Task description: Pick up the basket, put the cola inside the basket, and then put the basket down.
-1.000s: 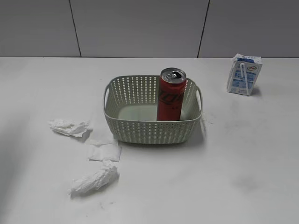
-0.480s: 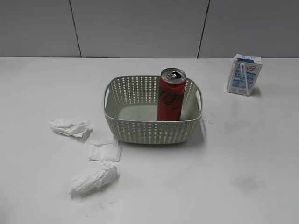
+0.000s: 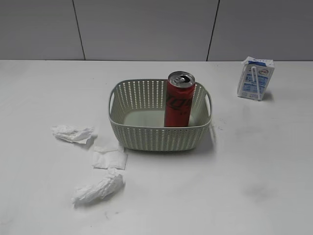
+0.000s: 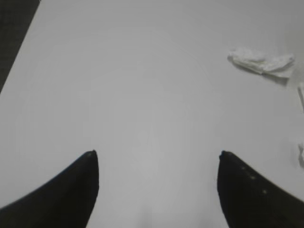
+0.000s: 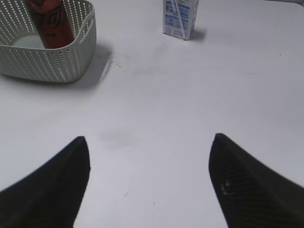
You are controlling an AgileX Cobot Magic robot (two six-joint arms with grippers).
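Both claws spread wide, empty: left gripper [image 4: 154,190] over bare table [image 4: 142,95], right gripper [image 5: 148,180] well short of basket [image 3: 160,132]. Only left gripper moved in last second. Cola [image 3: 179,100] upright inside grounded basket; task looks done.

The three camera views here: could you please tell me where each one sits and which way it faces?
Exterior view: in front of the table, slanting down at the basket with the cola upright inside; no robot parts.
Left wrist view: above bare table, crumpled tissue far right; open left gripper at bottom.
Right wrist view: above the table, facing the basket and carton; open right gripper.
Exterior and right wrist views share basket, cola, carton.
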